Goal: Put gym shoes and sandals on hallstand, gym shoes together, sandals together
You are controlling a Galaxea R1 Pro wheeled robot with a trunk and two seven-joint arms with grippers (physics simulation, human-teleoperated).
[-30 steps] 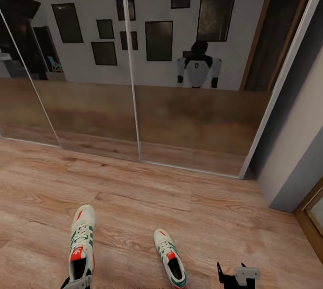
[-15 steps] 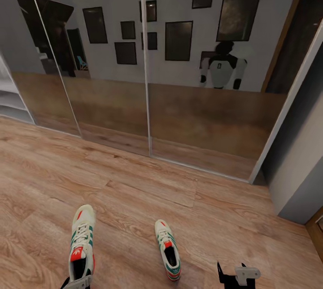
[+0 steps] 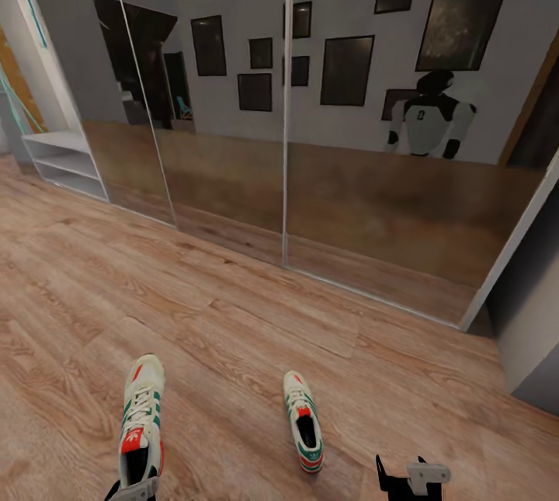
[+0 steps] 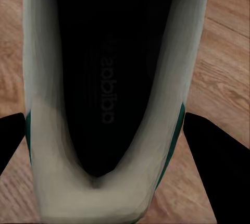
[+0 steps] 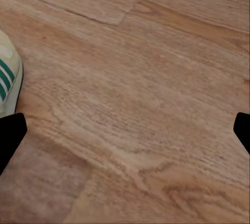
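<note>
One white gym shoe (image 3: pixel 142 419) with teal stripes and a red tongue hangs low at the front left, my left gripper (image 3: pixel 132 490) shut on its heel. In the left wrist view its dark inside (image 4: pixel 109 78) lies between the two black fingers (image 4: pixel 216 166). The other gym shoe (image 3: pixel 304 431) lies on the wood corridor floor (image 3: pixel 233 314), just left of my right gripper (image 3: pixel 404 478). That gripper (image 5: pixel 130 125) stands open over bare planks, with the shoe's edge (image 5: pixel 8 73) at one side. The sandals are out of view.
A mirrored sliding-door wall (image 3: pixel 287 136) runs across ahead and reflects the robot (image 3: pixel 431 124). At the far left stands a pale unit with low open shelves (image 3: pixel 66 163); I cannot tell whether it is the hallstand. A grey wall corner (image 3: pixel 532 314) is at the right.
The view has swung left, so the mirror wall and the floor shoe slid right in the picture and the pale shelf unit came into view. The held shoe kept its place with the left gripper.
</note>
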